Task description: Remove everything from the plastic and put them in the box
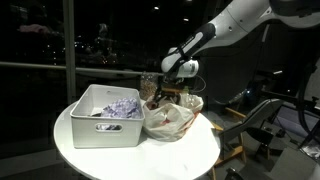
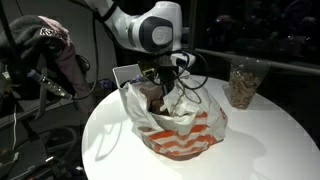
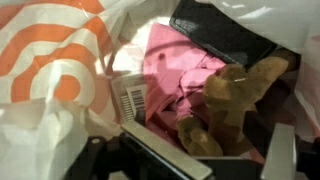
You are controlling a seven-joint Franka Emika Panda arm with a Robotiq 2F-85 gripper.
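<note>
Your arm (image 1: 235,25) comes in from high up and slopes downward, bends at the wrist (image 2: 158,30) and points your gripper (image 1: 163,92) almost straight down. In the wrist view your fingers (image 3: 285,150) sit along the lower edge, set apart; they clamp on nothing

White sticker with black barcode (image 3: 133,98), wrist view, lying against pink flat package (image 3: 185,65) inside white plastic bag with orange print (image 3: 50,60). Bars distinct; digits beneath too small to read. Bag print: orange concentric rings, logo-like, no lettering legible. Same orange marking on bag (image 1: 172,120) (image 2: 185,135) in both exterior views, blurred. No word, brand or number readable elsewhere.
</note>
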